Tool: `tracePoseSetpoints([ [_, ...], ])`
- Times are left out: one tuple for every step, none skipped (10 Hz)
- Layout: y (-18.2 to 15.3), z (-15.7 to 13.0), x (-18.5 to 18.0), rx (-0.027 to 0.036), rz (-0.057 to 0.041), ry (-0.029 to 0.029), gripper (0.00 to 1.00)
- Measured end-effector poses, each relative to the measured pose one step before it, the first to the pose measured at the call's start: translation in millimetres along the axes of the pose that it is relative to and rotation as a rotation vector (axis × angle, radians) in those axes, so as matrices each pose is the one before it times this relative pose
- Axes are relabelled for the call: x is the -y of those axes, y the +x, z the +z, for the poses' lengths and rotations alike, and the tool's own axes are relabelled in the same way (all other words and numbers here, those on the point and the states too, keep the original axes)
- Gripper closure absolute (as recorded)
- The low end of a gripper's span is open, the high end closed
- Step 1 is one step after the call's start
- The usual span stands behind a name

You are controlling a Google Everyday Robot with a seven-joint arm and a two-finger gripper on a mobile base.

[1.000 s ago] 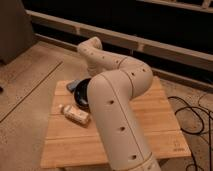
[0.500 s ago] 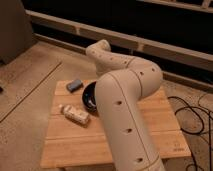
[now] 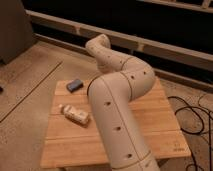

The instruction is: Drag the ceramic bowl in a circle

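Observation:
My cream-coloured arm [image 3: 117,95] reaches from the front of the view over the wooden table [image 3: 150,125] and bends back down behind its own forearm. The gripper is out of sight behind that forearm, somewhere over the far middle of the table. The black ceramic bowl is also hidden behind the arm and does not show in this view.
A small grey-blue block [image 3: 75,85] lies at the table's far left corner. A white bottle [image 3: 75,115] lies on its side at the left. Black cables [image 3: 192,117] lie on the floor to the right. A dark wall with rails runs behind the table.
The arm has swung to the right. The grey block, partly covered a second ago, now shows in full. The black bowl shifted right with the arm and is now hidden behind it.

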Motion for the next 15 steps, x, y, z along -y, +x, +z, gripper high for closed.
tracePoseSetpoints([
  [-9.89,-1.49,-8.05,0.01023,-0.02274,-0.0097,1.0],
  [-11.38,-1.8,-15.27,0.01297,-0.02677,-0.02349,1.0],
  [-7.11,-1.74,-12.81,0.01258,-0.01621,-0.02813,1.0],
  [-5.0,-1.2,-11.4,0.01191,-0.01285,-0.02771,1.0],
  [-3.96,-2.27,-14.64,0.01571,-0.01639,-0.03401,1.0],
  [-1.32,-0.25,-8.38,0.00839,-0.00893,-0.01775,1.0],
  [1.89,-0.05,-7.9,0.00929,-0.00162,-0.02329,1.0],
  [8.92,2.71,-6.99,0.00231,0.00745,-0.0264,1.0],
  [13.14,2.89,-4.19,-0.00068,0.00978,-0.02074,1.0],
  [12.09,2.45,0.3,-0.00238,0.00867,-0.00484,1.0],
  [14.83,3.22,5.3,-0.01403,0.01673,0.00794,1.0],
  [17.45,2.72,12.16,-0.02334,0.02462,0.0265,1.0],
  [14.73,2.57,14.1,-0.02511,0.02573,0.03342,1.0],
  [15.91,2.58,20.15,-0.03514,0.04056,0.04469,1.0],
  [4.72,0.53,10.64,-0.01574,0.02121,0.0225,1.0],
])
